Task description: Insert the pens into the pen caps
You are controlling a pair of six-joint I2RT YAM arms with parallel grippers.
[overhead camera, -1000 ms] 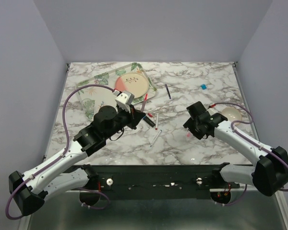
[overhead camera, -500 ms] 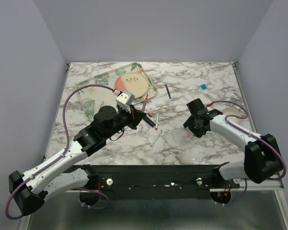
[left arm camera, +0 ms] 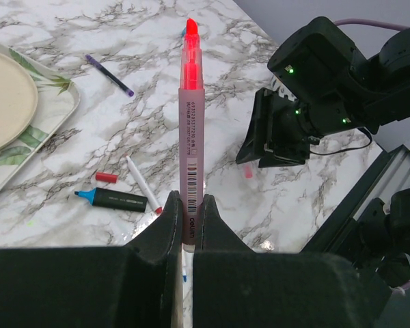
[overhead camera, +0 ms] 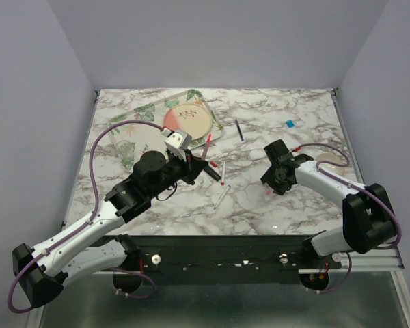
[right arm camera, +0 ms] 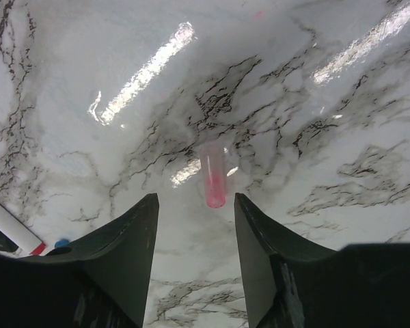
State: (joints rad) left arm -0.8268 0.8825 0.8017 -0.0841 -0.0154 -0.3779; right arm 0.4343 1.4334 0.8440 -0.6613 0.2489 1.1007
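The left fingers [left arm camera: 172,225] are clamped on the lower barrel of the pink-and-white pen [left arm camera: 191,130], holding it upright above the table [left arm camera: 157,41] with its pink tip on top. The right fingers [right arm camera: 130,236] stand apart, one on each side of a clear pink cap [right arm camera: 213,179] that lies flat on the table and touches neither. Near the table's middle lie a dark marker [left arm camera: 119,200], a white pen [left arm camera: 141,183] and a red cap [left arm camera: 106,178]. The navy pen [left arm camera: 109,75] lies farther back, and a blue cap [overhead camera: 289,124] sits well apart to the right.
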